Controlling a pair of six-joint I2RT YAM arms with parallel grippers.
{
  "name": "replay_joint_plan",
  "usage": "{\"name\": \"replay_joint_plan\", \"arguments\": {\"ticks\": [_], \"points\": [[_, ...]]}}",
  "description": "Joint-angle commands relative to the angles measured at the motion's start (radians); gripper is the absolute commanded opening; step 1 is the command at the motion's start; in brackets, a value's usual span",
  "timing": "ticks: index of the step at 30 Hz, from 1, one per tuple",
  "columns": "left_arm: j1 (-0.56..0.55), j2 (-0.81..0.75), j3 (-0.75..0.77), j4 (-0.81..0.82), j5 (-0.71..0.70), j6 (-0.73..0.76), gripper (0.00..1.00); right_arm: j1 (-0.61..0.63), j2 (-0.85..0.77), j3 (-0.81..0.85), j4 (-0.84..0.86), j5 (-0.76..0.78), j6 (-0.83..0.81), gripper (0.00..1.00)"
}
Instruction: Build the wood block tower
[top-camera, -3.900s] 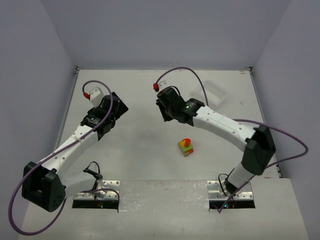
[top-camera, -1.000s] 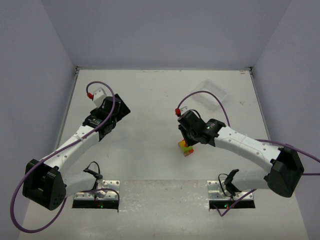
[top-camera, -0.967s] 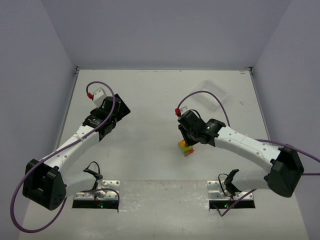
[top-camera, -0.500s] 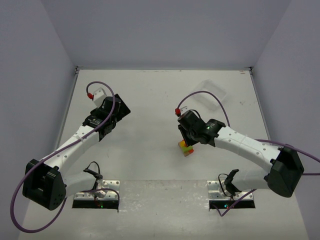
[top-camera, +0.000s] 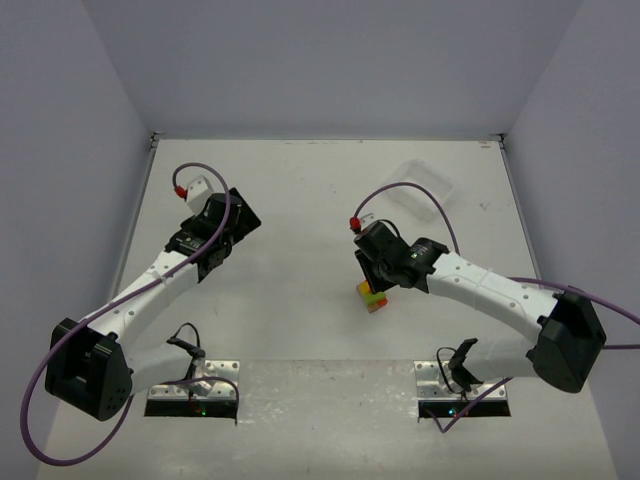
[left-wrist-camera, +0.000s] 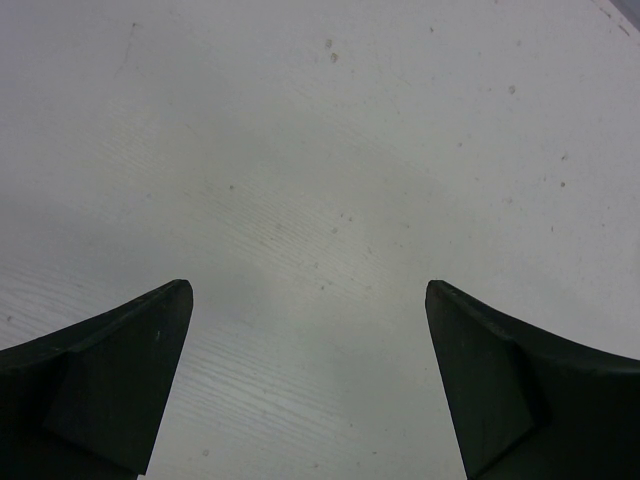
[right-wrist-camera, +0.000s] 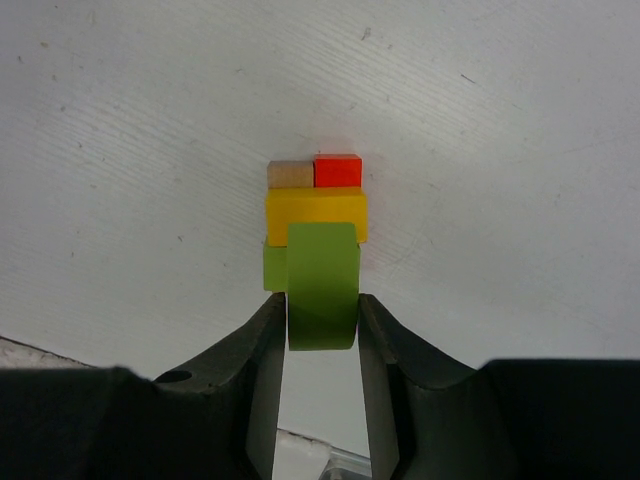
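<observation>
The wood block tower (top-camera: 373, 298) stands on the table in front of the right arm. In the right wrist view it shows a tan block (right-wrist-camera: 290, 174) and a red block (right-wrist-camera: 338, 170) at the far side, a yellow block (right-wrist-camera: 316, 205) and a small green block (right-wrist-camera: 274, 268). My right gripper (right-wrist-camera: 322, 300) is opening to let go of a larger green block (right-wrist-camera: 322, 285) at the tower's near side. From above, the right gripper (top-camera: 378, 277) covers the tower's top. My left gripper (left-wrist-camera: 308, 300) is open and empty over bare table, far left of the tower, as the top view (top-camera: 214, 236) also shows.
A white plastic tray (top-camera: 424, 186) lies at the back right. Grey walls close the table (top-camera: 300, 180) on the left, back and right. The arm bases sit at the near edge.
Since 3.9 s ago my right arm has come forward from the back and down over the tower. Over the last second nothing has visibly moved. The left arm has shifted only slightly.
</observation>
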Motion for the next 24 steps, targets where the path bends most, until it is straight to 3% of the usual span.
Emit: {"name": "replay_joint_plan", "arguments": {"ticks": [1, 6, 10, 13, 16, 24], "points": [[0.003, -0.029, -0.008, 0.043, 0.001, 0.006, 1.0, -0.001, 0.0, 0.001, 0.024, 0.022, 0.018, 0.36], [0.003, -0.032, -0.01, 0.043, 0.001, 0.005, 1.0, -0.001, 0.0, 0.0, 0.024, 0.023, 0.022, 0.39], [0.003, -0.035, -0.011, 0.043, 0.002, 0.006, 1.0, -0.001, 0.0, 0.004, 0.024, 0.026, 0.022, 0.48], [0.003, -0.039, -0.011, 0.044, 0.002, 0.006, 1.0, -0.001, -0.001, 0.013, 0.022, 0.032, 0.019, 0.65], [0.003, -0.043, -0.014, 0.045, 0.004, 0.008, 1.0, -0.001, -0.006, 0.028, 0.022, 0.034, 0.014, 0.98], [0.003, -0.064, -0.016, 0.042, -0.002, 0.015, 1.0, -0.001, -0.081, 0.063, 0.01, 0.071, 0.028, 0.99]]}}
